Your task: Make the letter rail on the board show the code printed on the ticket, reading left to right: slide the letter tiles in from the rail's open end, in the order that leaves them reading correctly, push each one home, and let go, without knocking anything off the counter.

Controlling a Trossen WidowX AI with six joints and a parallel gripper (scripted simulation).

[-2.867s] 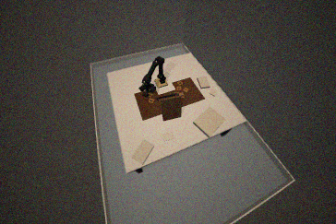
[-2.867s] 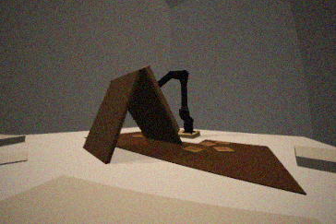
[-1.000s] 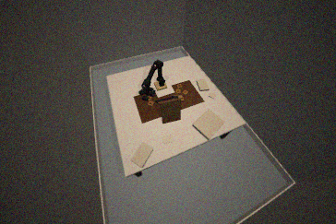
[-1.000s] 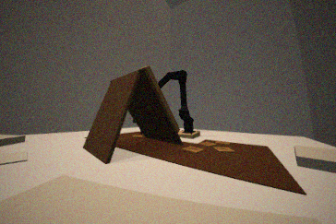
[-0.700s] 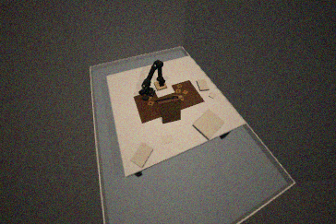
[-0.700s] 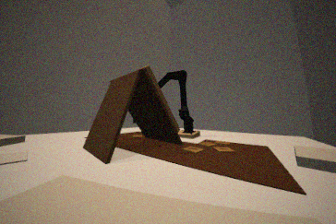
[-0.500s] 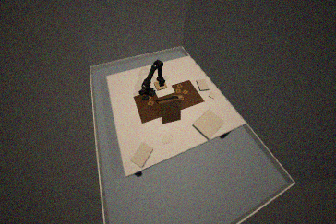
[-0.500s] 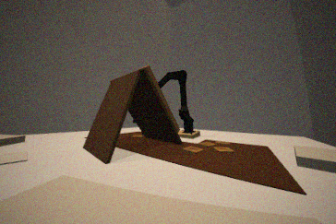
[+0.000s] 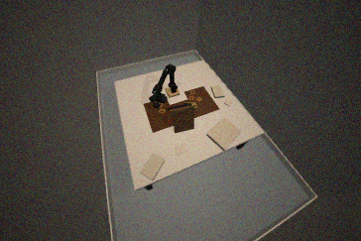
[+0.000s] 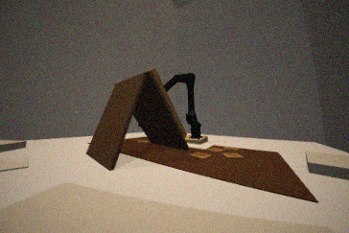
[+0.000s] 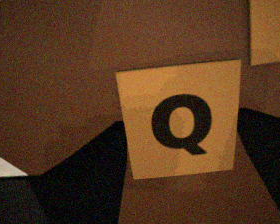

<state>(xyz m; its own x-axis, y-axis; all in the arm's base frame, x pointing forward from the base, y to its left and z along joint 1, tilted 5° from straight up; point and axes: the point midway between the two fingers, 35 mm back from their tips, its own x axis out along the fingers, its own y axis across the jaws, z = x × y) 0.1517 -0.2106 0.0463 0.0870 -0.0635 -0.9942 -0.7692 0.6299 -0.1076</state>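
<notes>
My gripper is shut on the orange Q tile, with a black finger against each side; the letter reads upright in the wrist view. The tile is low over the brown board; whether it touches it I cannot tell. Part of another tile shows at the upper right, its letter cut off. In the top view a tile lies near the gripper, and several lie on the board's right part, including one tile. The rail is at the board's middle. No ticket code is readable.
A brown tent-shaped stand rises in front of the rail. The arm's base stands on a tan plate behind the board. Pale slabs lie on the counter, including a large slab and a smaller slab.
</notes>
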